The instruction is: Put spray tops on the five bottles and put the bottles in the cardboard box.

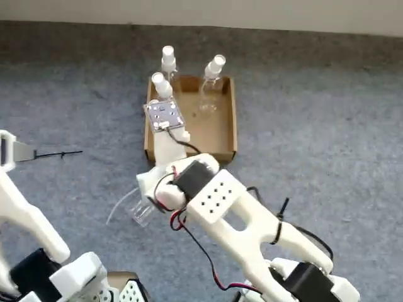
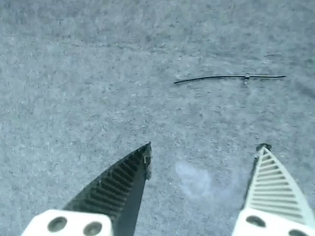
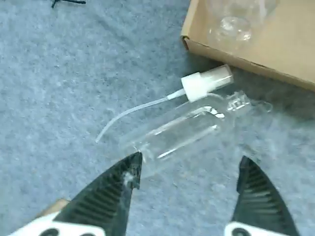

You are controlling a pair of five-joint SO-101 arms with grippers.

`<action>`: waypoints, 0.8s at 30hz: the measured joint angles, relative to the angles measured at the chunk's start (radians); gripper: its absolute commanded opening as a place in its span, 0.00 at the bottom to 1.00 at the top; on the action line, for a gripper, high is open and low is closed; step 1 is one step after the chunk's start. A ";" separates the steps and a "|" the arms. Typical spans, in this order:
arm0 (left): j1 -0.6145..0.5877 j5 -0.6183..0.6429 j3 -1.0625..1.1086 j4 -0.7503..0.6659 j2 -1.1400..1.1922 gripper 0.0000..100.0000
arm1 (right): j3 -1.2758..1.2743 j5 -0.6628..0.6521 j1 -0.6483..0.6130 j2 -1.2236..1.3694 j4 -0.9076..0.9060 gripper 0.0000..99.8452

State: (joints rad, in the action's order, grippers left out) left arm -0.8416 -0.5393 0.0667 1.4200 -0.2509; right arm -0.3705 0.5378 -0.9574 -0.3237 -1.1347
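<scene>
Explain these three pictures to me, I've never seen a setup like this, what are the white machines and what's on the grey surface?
These are two robot arms, each ending in an end effector, a two-fingered claw. One picture looks down from a fixed camera; the other two come from cameras on the arms' wrists. On the grey surface stands a cardboard box holding four upright bottles with spray tops. Outside it lie a clear bottle without a top, a loose spray top and a black cable tie. The left end effector and the right end effector are open and hold nothing; the right one hangs over the lying bottle.
</scene>
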 measured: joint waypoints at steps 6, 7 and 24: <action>-0.064 -0.012 0.000 -0.103 0.017 0.30 | 0.000 0.091 -0.055 0.087 0.112 0.29; -0.069 -0.014 0.011 -0.121 0.017 0.30 | 0.000 0.092 -0.055 0.114 0.143 0.29; -0.071 -0.029 0.120 -0.259 0.018 0.30 | -0.008 0.100 -0.046 0.307 0.226 0.29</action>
State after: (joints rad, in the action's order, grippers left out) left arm -0.9122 -0.5685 0.1864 1.1607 -0.2325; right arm -0.3782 0.6375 -1.0035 -0.0169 -0.9091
